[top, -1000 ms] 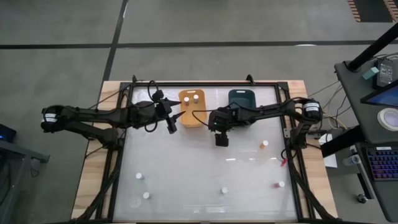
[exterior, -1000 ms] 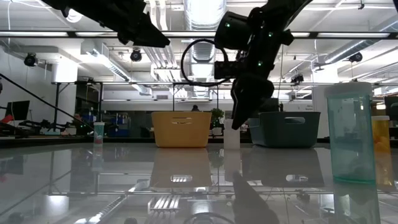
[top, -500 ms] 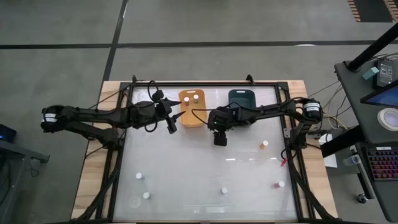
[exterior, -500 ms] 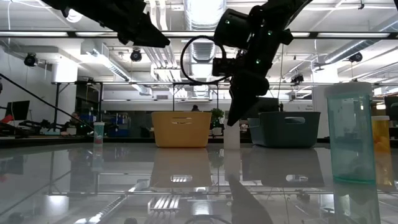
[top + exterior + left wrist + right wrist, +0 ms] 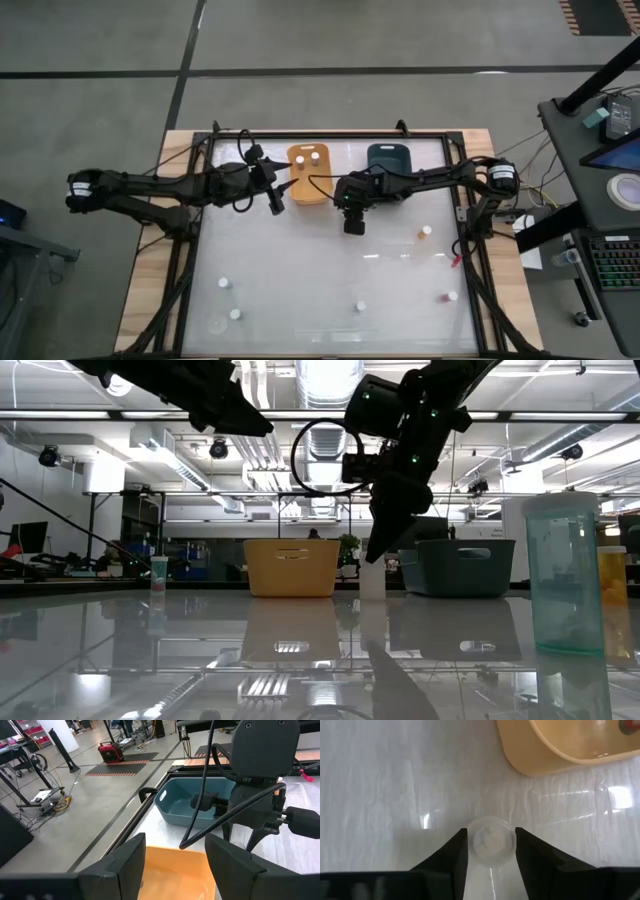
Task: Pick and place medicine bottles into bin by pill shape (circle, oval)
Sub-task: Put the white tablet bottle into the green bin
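Note:
A small clear medicine bottle with a whitish cap (image 5: 492,841) stands upright on the white table. My right gripper (image 5: 352,224) is above it near the orange bin (image 5: 308,172), with its fingers closed in on either side of the cap; in the high view the gripper hides the bottle. The low view shows the bottle (image 5: 372,576) standing on its base under the gripper. My left gripper (image 5: 275,202) hovers open over the orange bin's left near corner, with nothing between its fingers. Two white-capped bottles (image 5: 307,157) lie in the orange bin. My right gripper pinches the bottle's cap (image 5: 506,841) between its two fingers, one on each side. The fingers (image 5: 459,851) come from above, pointing down with a slight slant. The bottle stands upright with its base on the table.
The blue bin (image 5: 389,158) stands to the right of the orange one at the far edge. Loose bottles stand at the right (image 5: 425,231) (image 5: 452,296), near middle (image 5: 360,306) and near left (image 5: 224,283) (image 5: 235,314). There is open table between them.
My right gripper has shifted slightly toward the table's left edge and tipped a little over the bottle. In the low view its fingers have drawn closer together around the bottle's top. The bottle has stayed in place on the table.

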### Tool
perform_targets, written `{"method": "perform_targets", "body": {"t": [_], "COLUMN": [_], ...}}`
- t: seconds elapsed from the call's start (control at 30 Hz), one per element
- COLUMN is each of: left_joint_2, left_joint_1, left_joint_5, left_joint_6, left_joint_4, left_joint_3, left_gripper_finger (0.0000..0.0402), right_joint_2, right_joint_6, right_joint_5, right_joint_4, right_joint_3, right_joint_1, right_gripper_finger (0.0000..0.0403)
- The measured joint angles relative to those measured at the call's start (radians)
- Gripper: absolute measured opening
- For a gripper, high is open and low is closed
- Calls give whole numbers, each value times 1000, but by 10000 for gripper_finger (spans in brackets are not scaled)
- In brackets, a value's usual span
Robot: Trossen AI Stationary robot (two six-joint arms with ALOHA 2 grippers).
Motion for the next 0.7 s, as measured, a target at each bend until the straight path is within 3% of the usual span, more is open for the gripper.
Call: {"method": "perform_targets", "body": {"t": [0.37, 0.7], "left_joint_2": [1, 1], "left_joint_1": [0, 0], "left_joint_5": [0, 0], "left_joint_6": [0, -1], "left_joint_4": [0, 2], "left_joint_3": [0, 0], "left_gripper_finger": [190, 190], "right_joint_2": [-48, -216], "right_joint_6": [24, 144], "right_joint_5": [3, 13], "right_joint_4": [-52, -110], "right_joint_3": [64, 65], "right_joint_1": [0, -69], "right_gripper_finger": [140, 141]}}
